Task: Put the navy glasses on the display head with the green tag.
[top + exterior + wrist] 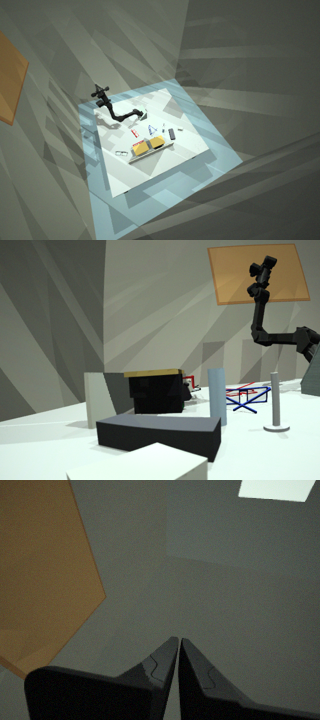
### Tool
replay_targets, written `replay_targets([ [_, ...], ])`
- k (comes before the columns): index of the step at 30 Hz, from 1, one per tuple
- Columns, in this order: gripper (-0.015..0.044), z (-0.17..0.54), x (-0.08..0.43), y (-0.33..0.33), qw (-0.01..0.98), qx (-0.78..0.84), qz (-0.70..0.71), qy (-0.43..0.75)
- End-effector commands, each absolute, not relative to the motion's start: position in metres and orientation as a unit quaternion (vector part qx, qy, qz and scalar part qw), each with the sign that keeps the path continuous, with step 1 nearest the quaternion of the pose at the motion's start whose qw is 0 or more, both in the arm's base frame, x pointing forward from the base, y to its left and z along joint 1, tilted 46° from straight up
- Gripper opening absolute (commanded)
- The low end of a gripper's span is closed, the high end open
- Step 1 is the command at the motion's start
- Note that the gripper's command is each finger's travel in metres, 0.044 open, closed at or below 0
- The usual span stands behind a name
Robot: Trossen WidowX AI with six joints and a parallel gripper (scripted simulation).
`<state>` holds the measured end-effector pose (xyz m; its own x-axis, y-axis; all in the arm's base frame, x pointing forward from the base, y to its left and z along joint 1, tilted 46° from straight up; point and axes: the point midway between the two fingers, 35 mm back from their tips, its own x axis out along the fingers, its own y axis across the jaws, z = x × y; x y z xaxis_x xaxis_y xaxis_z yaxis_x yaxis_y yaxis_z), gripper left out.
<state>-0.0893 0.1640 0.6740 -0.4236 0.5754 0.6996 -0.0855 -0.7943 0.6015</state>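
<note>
Toward ten o'clock from the navy glasses [150, 133] [241, 406] lying on the white table [165, 167] [38, 459], the gripper [96, 85] [270, 261] [178, 643] is pressing empty fingertips together, their crossing temples probably risking a snag during any off-centre grasp.

The white table [155, 175] [38, 459] is spreading below the fingers [96, 87]. Red glasses [135, 133] [245, 394] are lying nearer them than navy glasses [149, 129] [258, 388]; a dark case [171, 134] [155, 432] and pale block [180, 129] [155, 462] are resting farther off. Black glasses [121, 151] are lying beyond the red pair.
</note>
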Motion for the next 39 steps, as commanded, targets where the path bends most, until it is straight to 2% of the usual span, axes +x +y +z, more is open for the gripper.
replay_targets([
  [1,0.0,0.651,-0.08,0.226,0.276,0.499,0.765,0.298],
  [5,0.0,0.626,-0.063,0.275,0.337,0.504,0.722,0.334],
  [12,0.0,0.603,-0.033,0.312,0.409,0.501,0.687,0.332],
  [19,0.0,0.553,0.005,0.372,0.476,0.509,0.595,0.401],
  [30,0.0,0.423,0.107,0.446,0.582,0.531,0.356,0.502],
  [39,0.0,0.3,0.206,0.454,0.648,0.544,0.11,0.522],
])
